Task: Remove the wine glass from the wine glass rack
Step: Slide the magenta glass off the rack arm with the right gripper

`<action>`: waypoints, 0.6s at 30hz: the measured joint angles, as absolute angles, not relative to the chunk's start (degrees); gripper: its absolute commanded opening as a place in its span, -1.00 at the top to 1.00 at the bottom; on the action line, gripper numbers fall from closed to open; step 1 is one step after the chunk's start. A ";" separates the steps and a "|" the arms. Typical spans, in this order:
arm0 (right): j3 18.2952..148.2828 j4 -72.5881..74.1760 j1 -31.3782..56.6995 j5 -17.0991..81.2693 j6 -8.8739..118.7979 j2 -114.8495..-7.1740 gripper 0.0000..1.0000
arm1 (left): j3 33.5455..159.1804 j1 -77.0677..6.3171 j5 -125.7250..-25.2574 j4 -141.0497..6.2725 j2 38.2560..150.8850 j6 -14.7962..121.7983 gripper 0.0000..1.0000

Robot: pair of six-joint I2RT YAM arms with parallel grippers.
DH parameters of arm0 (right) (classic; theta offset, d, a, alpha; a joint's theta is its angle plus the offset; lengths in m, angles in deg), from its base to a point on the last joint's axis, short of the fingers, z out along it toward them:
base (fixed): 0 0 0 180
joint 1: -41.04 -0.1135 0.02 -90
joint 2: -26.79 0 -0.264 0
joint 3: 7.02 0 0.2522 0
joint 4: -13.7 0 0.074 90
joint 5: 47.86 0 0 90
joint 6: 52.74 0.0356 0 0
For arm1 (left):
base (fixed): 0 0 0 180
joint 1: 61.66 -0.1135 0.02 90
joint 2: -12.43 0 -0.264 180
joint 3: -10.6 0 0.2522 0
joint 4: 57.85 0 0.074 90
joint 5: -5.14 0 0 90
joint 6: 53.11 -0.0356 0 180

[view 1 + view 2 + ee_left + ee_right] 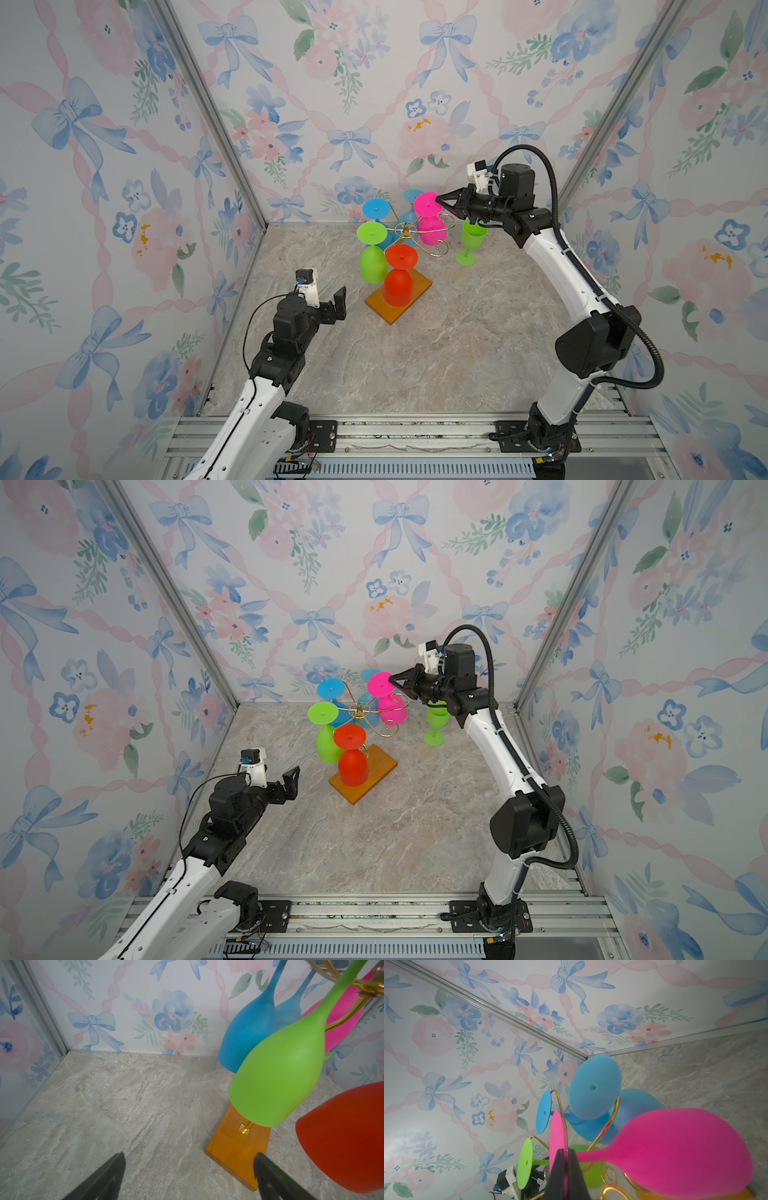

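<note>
RACK: thin gold wire wine glass rack (405, 229), scrolled arms, twisted stem, rect. orange-brown wood base. Stands toward back of grey marble-pattern tabletop (457, 353), approx. centre, in both top views.

HUNG ON RACK, all inverted (foot up, bowl down):
- hot-pink frosted wine glass (431, 233): rear-right arm. Stem threaded through wire loop, foot disc above it. Not yet off rack.
- lime-green hanging wine glass (372, 262): front-left arm.
- red frosted wine glass (398, 286): front arm, bowl over wood base.
- blue rear-left wine glass (376, 209).
- blue rear wine glass (411, 195): partly hidden behind pink foot.

OFF RACK: lime-green upright wine glass (468, 245). Stands on tabletop just right of rack, rim partly hidden under right wrist.

R. GRIPPER: right gripper (564, 1153). Clamped on rim of pink foot disc, one black finger each side. Reaches in roughly level from right at rack-top height.

L. GRIPPER: left gripper (190, 1155). Jaws spread wide, nothing between. Hovers over tabletop near front-left of wood base, not touching. Faces green + red bowls.

SURROUNDS: floral/bow wallpaper walls (374, 83) on 3 sides.
</note>
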State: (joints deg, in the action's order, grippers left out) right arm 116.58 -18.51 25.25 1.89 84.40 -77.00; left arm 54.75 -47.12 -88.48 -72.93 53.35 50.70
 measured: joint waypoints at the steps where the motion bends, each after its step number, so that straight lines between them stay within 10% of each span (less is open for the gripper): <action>1: 116.67 -18.49 25.45 1.91 84.40 -77.04 0.98 | 54.73 -47.12 -88.48 -72.93 53.35 50.70 -0.96; 18: 111.57 -17.09 31.77 1.87 85.23 -74.03 0.98 | 54.82 -47.16 -88.24 -73.17 52.26 52.36 -0.96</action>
State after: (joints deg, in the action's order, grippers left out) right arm 111.57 -17.09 31.77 1.87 85.23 -74.03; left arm 54.82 -47.16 -88.24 -73.17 52.26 52.36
